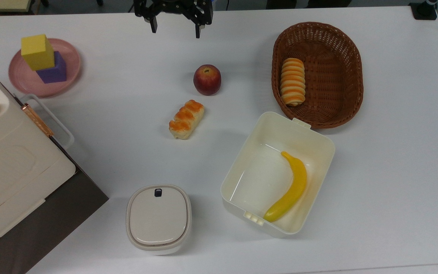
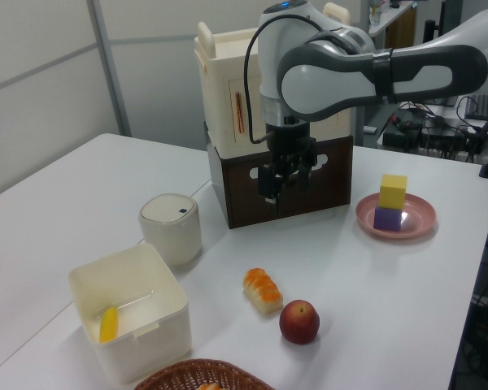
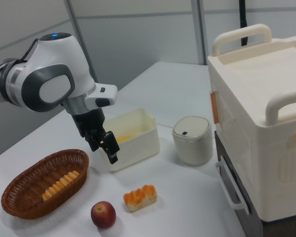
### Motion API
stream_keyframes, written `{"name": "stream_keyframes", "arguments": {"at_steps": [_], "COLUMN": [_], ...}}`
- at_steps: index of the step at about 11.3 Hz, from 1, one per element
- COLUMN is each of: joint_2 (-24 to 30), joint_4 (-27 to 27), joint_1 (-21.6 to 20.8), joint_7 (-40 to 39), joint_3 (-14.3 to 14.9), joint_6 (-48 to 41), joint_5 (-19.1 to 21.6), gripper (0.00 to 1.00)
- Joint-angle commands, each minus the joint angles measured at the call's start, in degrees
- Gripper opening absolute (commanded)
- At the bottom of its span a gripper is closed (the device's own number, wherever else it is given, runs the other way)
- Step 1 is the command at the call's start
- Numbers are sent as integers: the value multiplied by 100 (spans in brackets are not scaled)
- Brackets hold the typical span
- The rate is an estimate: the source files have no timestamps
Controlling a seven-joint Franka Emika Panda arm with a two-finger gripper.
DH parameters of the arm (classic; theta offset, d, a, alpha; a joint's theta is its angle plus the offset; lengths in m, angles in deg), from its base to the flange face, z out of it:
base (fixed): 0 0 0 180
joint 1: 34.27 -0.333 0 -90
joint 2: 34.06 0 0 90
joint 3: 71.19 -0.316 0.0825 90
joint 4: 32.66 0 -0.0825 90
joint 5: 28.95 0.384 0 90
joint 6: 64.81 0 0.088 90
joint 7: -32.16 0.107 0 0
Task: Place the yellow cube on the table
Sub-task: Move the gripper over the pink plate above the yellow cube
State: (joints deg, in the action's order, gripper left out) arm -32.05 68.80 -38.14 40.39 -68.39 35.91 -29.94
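Top view, left to right: yellow cube point(image 1: 37, 51) stacked atop purple cube point(image 1: 53, 68) on pink plate point(image 1: 67, 53), far-left desk point(image 1: 127, 95). Claw point(image 1: 175, 29) spread wide, holding nothing, apparently above the desk. Apple point(image 1: 207, 79) mid-desk.

No text, label, brand, number or sign can be read on anything in any of the three views.
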Motion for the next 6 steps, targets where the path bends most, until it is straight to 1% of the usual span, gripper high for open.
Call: {"name": "stream_keyframes", "arguments": {"at_steps": [1, 6], "joint_2": [-17, -43], "joint_4": [-91, -91], "joint_1": [35, 44], "joint_7": [-241, -242], "joint_3": [36, 36], "joint_6": [-202, -202], "joint_5": [-77, -77], "gripper": [100, 100]}}
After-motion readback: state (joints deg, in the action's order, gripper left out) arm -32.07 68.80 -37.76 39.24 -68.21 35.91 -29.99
